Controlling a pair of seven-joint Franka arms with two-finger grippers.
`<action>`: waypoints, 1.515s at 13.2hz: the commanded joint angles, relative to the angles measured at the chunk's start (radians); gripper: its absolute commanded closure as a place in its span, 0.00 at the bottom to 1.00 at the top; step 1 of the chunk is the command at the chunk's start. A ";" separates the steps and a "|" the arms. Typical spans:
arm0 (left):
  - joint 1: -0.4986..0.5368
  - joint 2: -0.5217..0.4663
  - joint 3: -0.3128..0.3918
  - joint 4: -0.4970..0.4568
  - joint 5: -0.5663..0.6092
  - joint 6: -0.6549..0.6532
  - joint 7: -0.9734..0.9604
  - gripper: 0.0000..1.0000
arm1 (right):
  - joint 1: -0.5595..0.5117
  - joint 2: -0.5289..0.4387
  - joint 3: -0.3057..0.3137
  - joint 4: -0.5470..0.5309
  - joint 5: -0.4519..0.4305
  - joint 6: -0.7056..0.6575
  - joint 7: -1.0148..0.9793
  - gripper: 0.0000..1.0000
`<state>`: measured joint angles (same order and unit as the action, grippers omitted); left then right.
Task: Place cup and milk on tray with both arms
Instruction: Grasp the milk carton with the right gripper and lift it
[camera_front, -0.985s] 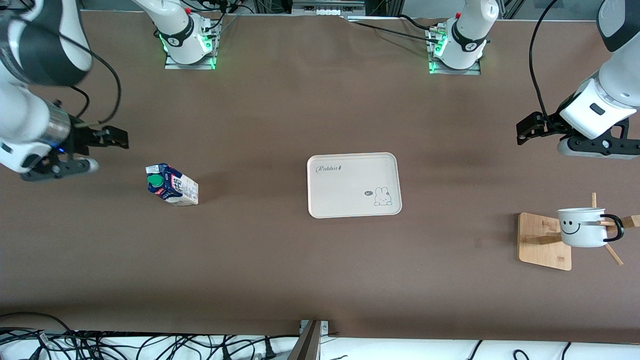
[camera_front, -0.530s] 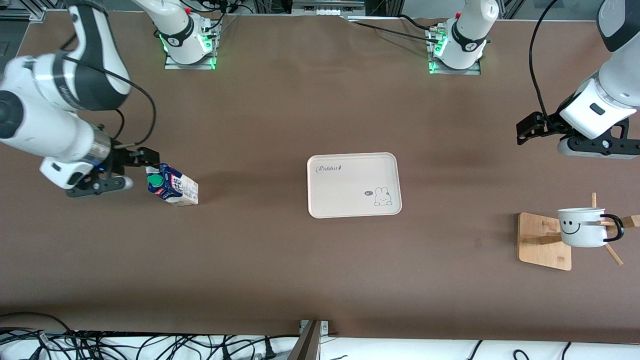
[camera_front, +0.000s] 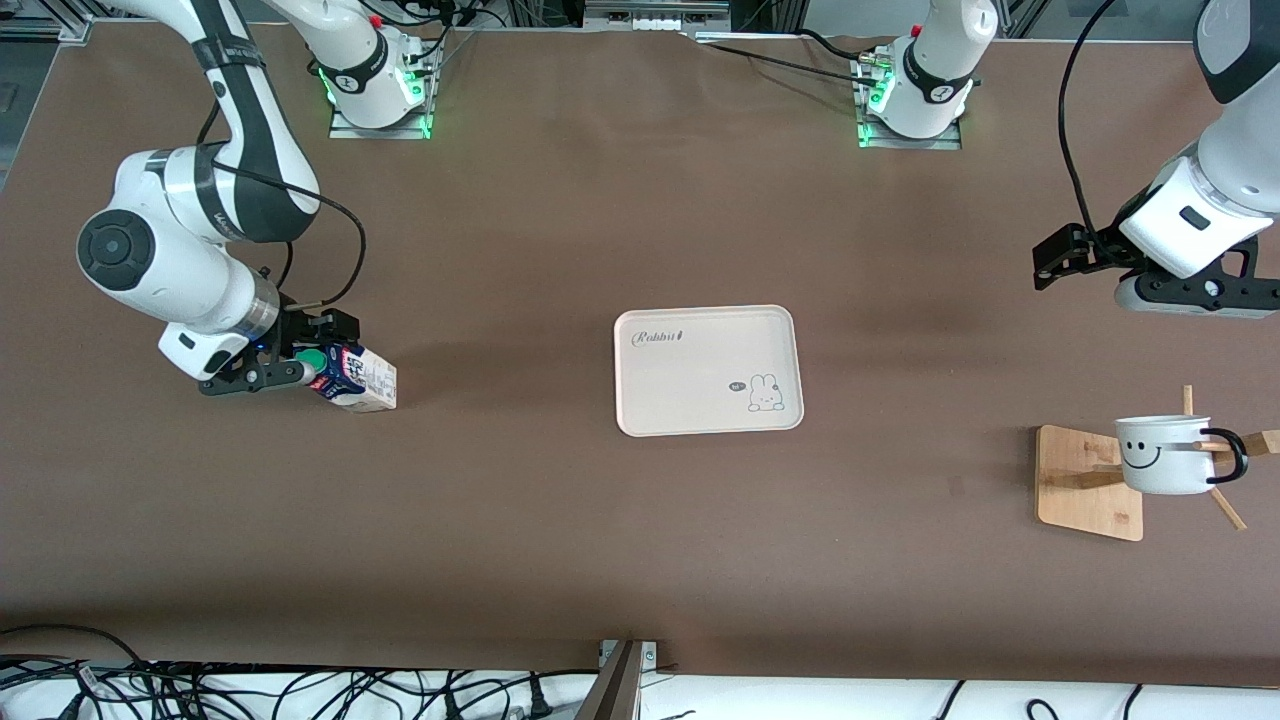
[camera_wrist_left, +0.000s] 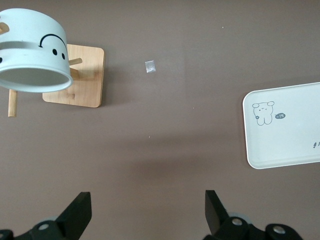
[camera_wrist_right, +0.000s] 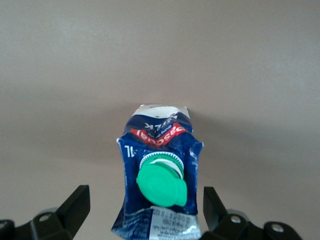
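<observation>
The right tool (camera_wrist_right: 145, 210) stands wide open astride the milk (camera_wrist_right: 159, 175), fingers clear of its sides; left tool (camera_wrist_left: 147, 217) waits, equally wide.

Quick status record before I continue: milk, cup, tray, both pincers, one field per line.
milk: carton on the table toward the right arm's end, not on the tray
cup: mug hanging on a wooden rack toward the left arm's end
tray: mid-table, nothing on it
right pincer: open, fingers on either side of the milk, not closed on it
left pincer: open, waiting above bare table
</observation>
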<state>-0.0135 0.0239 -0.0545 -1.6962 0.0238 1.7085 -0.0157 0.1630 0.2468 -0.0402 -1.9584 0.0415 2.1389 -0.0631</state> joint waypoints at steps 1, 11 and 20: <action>0.000 0.011 -0.001 0.032 0.008 -0.026 0.008 0.00 | 0.003 -0.004 0.000 -0.022 0.012 0.024 0.011 0.14; 0.000 0.011 -0.001 0.030 0.008 -0.026 0.010 0.00 | 0.039 -0.003 0.000 0.073 0.018 -0.060 0.086 0.52; 0.001 0.013 -0.001 0.032 0.008 -0.026 0.011 0.00 | 0.421 0.199 0.000 0.432 0.187 -0.145 0.502 0.51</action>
<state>-0.0131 0.0239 -0.0540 -1.6962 0.0238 1.7084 -0.0157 0.4915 0.3400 -0.0285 -1.6662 0.2158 2.0128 0.3142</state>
